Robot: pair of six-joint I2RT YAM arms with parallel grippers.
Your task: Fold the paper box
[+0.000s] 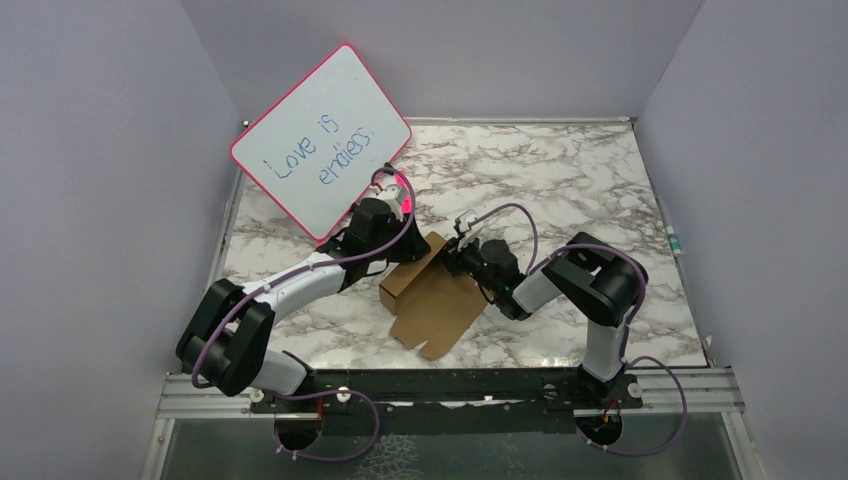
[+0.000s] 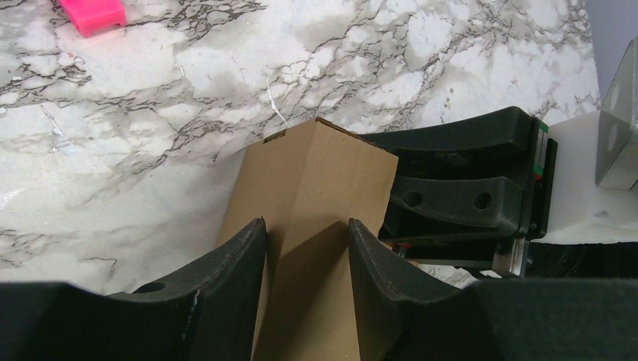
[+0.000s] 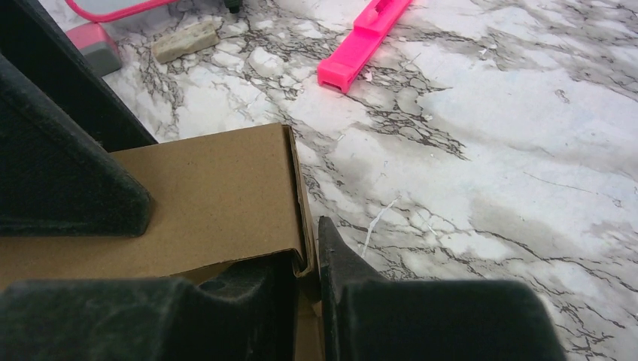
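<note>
The paper box (image 1: 432, 298) is brown cardboard in the middle of the table. Its far part is folded up into a raised wall, and its flaps lie flat towards me. My left gripper (image 1: 393, 248) is near the raised part's right end. In the left wrist view (image 2: 305, 226) its jaws are partly closed and straddle a folded cardboard ridge (image 2: 323, 173) that fills the gap. My right gripper (image 1: 458, 258) is at the right end. In the right wrist view (image 3: 312, 244) it pinches the edge of a cardboard wall (image 3: 218, 195).
A pink-framed whiteboard (image 1: 322, 140) with blue writing leans at the back left, just behind my left arm. A pink bar (image 3: 365, 41) and a small pale block (image 3: 184, 39) lie on the marble beyond the box. Grey walls close three sides.
</note>
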